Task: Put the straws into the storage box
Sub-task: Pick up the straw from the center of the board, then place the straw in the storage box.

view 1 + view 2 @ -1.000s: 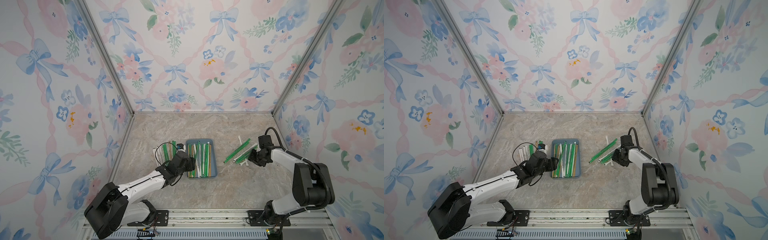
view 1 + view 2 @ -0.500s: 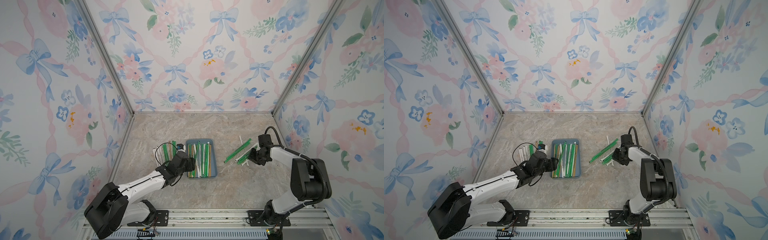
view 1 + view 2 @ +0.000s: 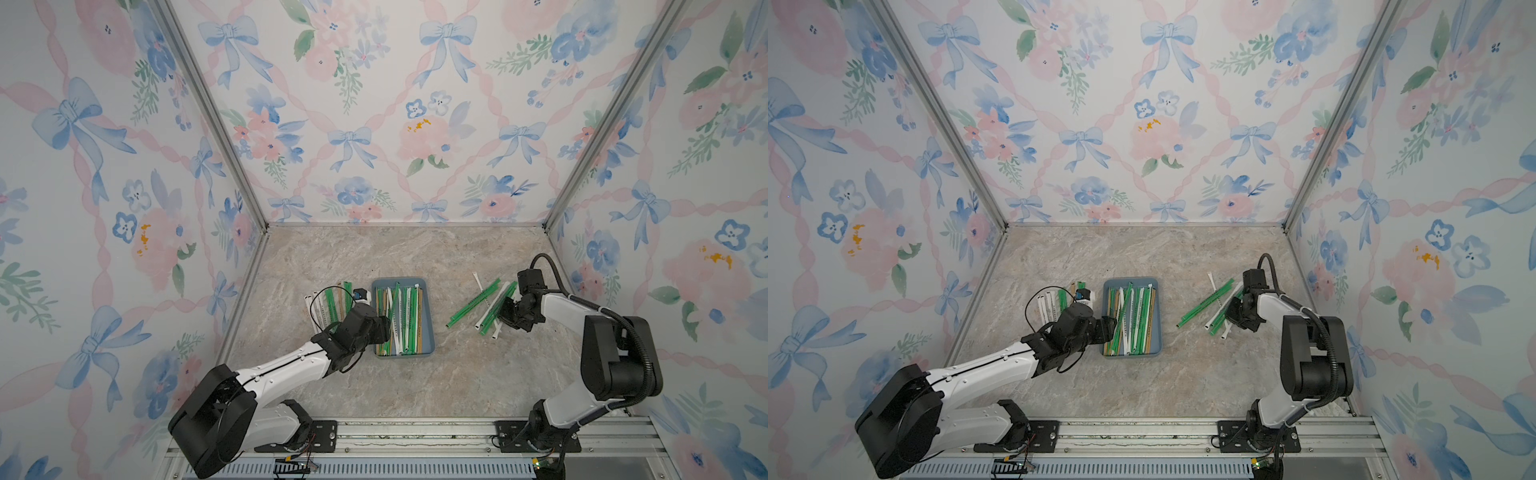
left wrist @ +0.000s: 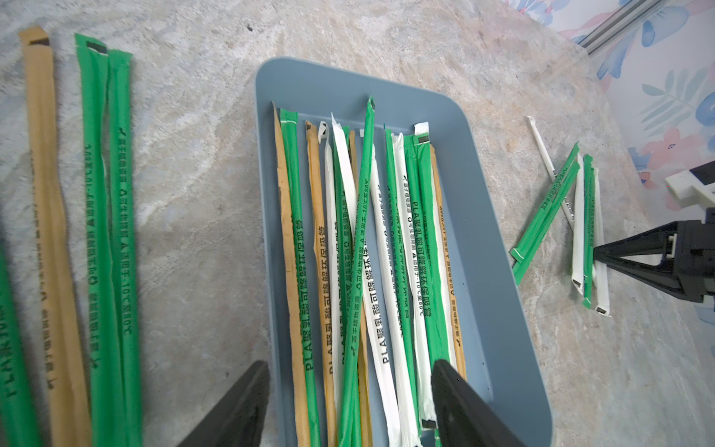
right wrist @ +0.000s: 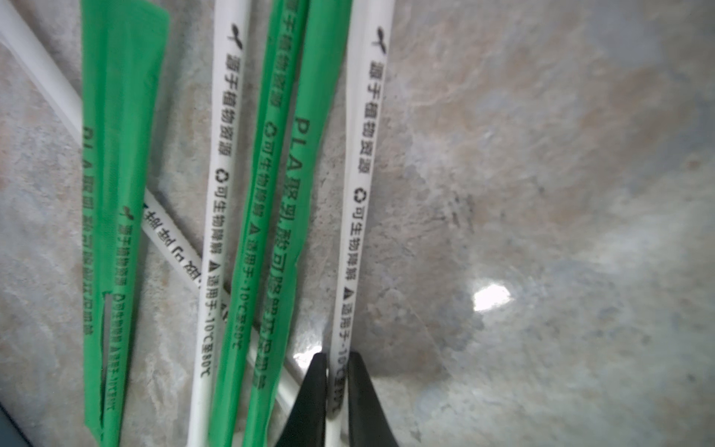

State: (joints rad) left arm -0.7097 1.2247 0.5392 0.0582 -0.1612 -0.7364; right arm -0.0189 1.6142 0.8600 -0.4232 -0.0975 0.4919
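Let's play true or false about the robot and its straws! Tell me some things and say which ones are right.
1. The right tool pinches a white straw. True.
2. The storage box is empty. False: many straws, green, white and tan, lie in it.
3. The left tool is open. True.
4. Every straw is in the box. False: loose straws lie on the table on both sides of it.
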